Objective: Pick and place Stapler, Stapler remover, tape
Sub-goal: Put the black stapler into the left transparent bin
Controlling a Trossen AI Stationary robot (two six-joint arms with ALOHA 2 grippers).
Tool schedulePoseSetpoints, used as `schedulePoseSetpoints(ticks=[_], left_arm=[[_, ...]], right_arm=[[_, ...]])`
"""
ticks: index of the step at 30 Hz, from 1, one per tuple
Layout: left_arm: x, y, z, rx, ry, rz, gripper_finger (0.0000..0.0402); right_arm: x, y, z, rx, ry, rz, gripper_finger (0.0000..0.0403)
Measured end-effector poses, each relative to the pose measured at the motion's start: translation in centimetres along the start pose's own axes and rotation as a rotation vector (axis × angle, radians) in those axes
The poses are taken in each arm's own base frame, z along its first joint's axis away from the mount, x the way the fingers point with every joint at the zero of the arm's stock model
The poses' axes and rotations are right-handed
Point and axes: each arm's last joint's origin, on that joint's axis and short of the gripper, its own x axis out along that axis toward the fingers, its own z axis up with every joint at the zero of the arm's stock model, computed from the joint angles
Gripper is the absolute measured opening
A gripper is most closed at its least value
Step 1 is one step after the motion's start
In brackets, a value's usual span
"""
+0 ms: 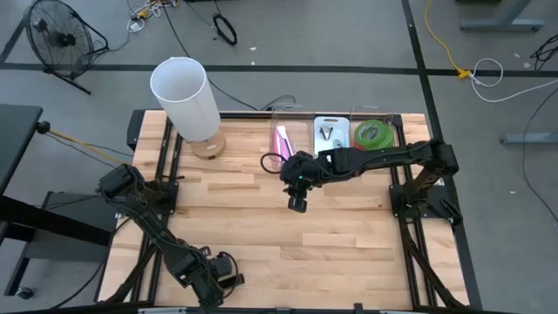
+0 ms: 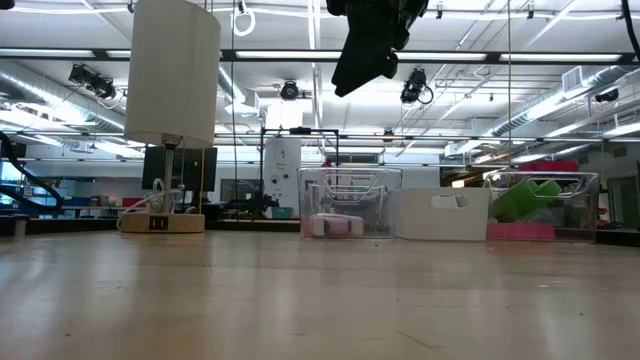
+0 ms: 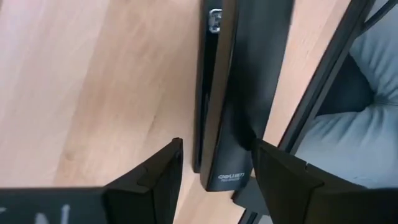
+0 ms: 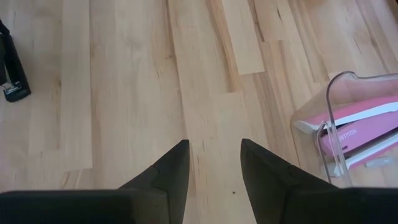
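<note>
A black stapler (image 3: 227,93) lies flat on the wooden table near its front left edge, beside the black frame rail. My left gripper (image 3: 216,146) is open low over it, one finger on each side of its labelled end; it also shows in the high view (image 1: 222,277). My right gripper (image 1: 296,199) is open and empty, high above the table's middle (image 2: 365,50). A pink stapler (image 1: 282,139) lies in a clear bin, a staple remover (image 1: 328,133) in a white tray, and green tape (image 1: 375,133) in another clear bin. A red roll shows. My left gripper has one finger (image 3: 280,174) close against the stapler's side near its labelled end (image 3: 231,177); I cannot tell whether it touches. The other finger (image 3: 155,180) stands clear of the stapler, with bare table showing between them.
A white lamp (image 1: 186,96) on a round wooden base stands at the far left. The three containers line the far edge (image 2: 440,215). Black frame rails (image 1: 166,174) run along the table's left and right sides. Bare wood lies between the two arms.
</note>
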Motion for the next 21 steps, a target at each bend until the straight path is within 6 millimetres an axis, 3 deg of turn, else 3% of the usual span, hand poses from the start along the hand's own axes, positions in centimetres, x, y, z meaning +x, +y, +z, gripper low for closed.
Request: schedulePoseSetpoints(ticks=[13,21], left_arm=[[1.4,-1.2,-0.5,-0.007,-0.020,-0.076,0.0195],[4.4,-0.7,-0.5,-0.036,0.046,0.002,0.0195]], right_arm=[[0.0,0.0,0.0,-0.007,0.001,0.000,0.0144],[0.0,0.0,0.0,-0.006,-0.001,0.000,0.0144]])
